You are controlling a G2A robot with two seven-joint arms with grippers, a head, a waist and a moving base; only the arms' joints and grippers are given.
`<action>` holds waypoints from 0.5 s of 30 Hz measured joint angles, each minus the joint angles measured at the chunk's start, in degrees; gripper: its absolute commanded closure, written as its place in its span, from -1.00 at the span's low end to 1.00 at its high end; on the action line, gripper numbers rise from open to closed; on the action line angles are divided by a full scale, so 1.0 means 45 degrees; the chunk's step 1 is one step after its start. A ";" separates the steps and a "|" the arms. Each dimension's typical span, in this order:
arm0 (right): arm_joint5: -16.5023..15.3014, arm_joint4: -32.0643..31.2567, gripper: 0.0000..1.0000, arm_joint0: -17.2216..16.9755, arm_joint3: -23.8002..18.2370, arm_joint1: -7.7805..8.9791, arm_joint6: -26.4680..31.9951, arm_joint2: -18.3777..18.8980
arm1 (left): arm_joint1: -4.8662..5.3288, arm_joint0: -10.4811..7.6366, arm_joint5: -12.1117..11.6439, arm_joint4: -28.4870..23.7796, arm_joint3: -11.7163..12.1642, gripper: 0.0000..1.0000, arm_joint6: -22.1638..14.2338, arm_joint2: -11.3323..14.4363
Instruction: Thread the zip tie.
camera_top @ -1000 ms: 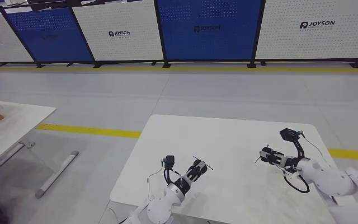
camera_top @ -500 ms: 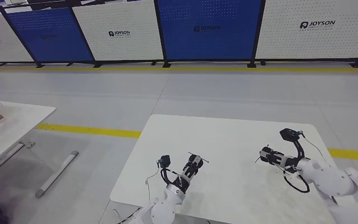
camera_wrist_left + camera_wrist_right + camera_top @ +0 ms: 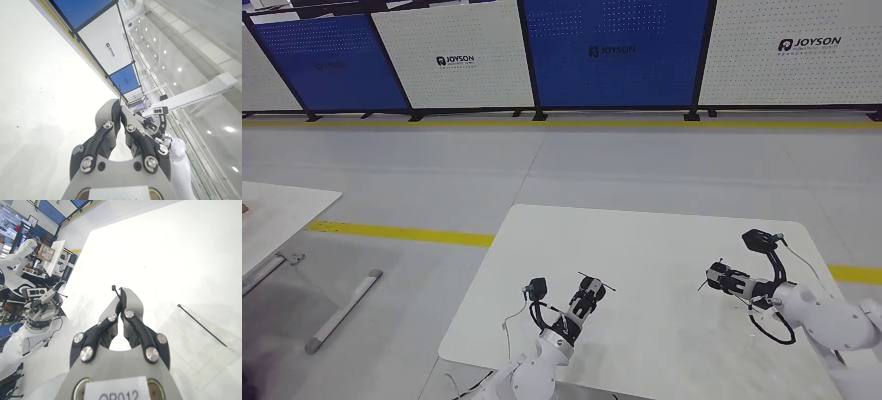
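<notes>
My left end effector (image 3: 587, 297) is sitting further left than a second ago, clamping a thin zip tie (image 3: 120, 91) over the bench (image 3: 662, 240). My right end effector (image 3: 120, 294) is pinching a second tie (image 3: 115, 290) nearby, while a spare tie (image 3: 201, 326) is lying on a clear sheet (image 3: 189, 355).

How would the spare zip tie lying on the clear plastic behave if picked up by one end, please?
The spare zip tie is a long, thin strip, so probably light and likely to droop from one end. It lies flat on the clear plastic, so a push would probably slide it, not roll it.
</notes>
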 measured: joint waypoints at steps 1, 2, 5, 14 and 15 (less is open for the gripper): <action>0.0014 -0.0087 1.00 -0.0086 -0.0069 -0.0026 -0.0217 -0.0068 | 0.0000 0.0000 0.0000 0.0000 0.0000 1.00 0.0000 0.0000; 0.0046 -0.0246 1.00 -0.0196 -0.0215 -0.0070 -0.0601 -0.0165 | 0.0000 0.0000 0.0000 0.0000 0.0000 1.00 0.0000 0.0000; 0.0269 -0.0322 1.00 -0.0487 -0.0581 -0.0180 -0.1784 -0.0241 | 0.0000 0.0000 0.0000 0.0000 0.0000 1.00 0.0000 0.0000; 0.1550 -0.1027 1.00 -0.0951 -0.2125 -0.0449 -0.2833 -0.0876 | 0.0000 0.0000 0.0000 0.0000 0.0000 1.00 0.0000 0.0000; 0.1554 -0.1032 1.00 -0.0941 -0.2122 -0.0450 -0.2820 -0.0883 | 0.0000 0.0000 0.0000 0.0000 0.0000 1.00 0.0000 0.0000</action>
